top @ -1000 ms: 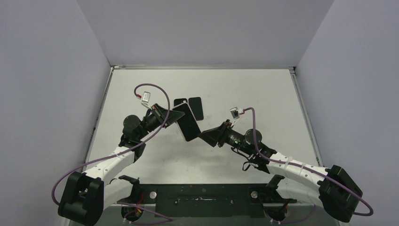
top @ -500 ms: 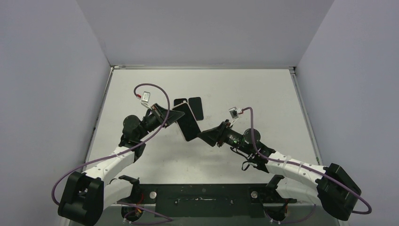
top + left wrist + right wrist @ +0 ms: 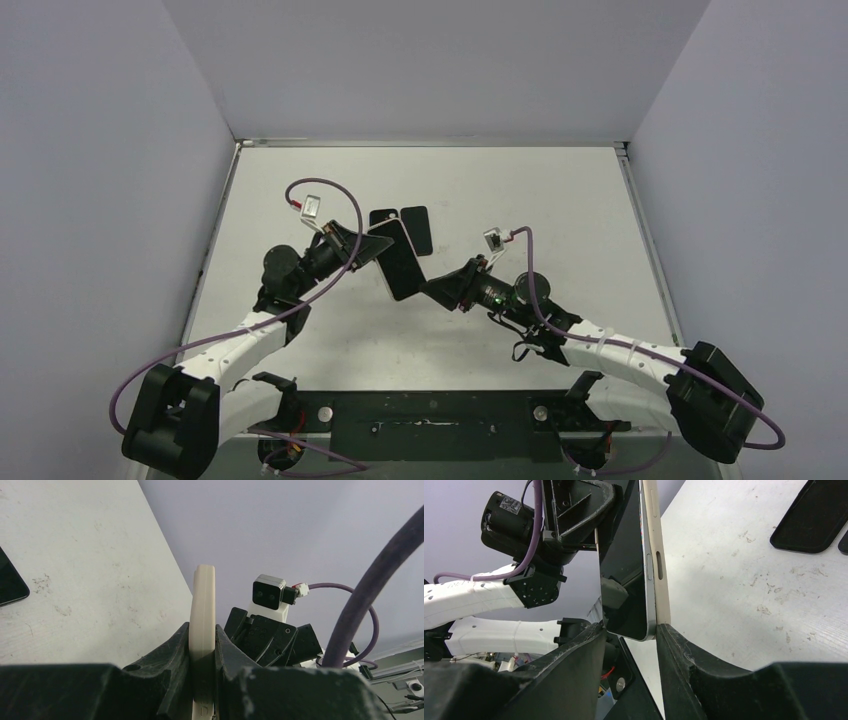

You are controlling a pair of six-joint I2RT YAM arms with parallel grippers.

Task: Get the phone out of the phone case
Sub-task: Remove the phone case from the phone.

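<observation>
The phone (image 3: 400, 262), dark screen in a cream case, is held off the table between the two arms. My left gripper (image 3: 365, 248) is shut on its upper end; in the left wrist view the cream case edge (image 3: 202, 605) is clamped between the fingers (image 3: 175, 655). My right gripper (image 3: 430, 290) is open at the phone's lower end. In the right wrist view its jaws straddle the lower corner of the phone (image 3: 629, 555). One finger (image 3: 684, 650) touches the cream case (image 3: 658, 570); the other finger stands apart from the screen.
Two flat black phone-shaped items (image 3: 382, 217) (image 3: 416, 228) lie on the white table (image 3: 540, 200) just behind the held phone; they show in the right wrist view too (image 3: 811, 517). Grey walls enclose the table on three sides.
My right gripper has crept slightly left toward the phone's lower end. The left arm and the phone have stayed still.
</observation>
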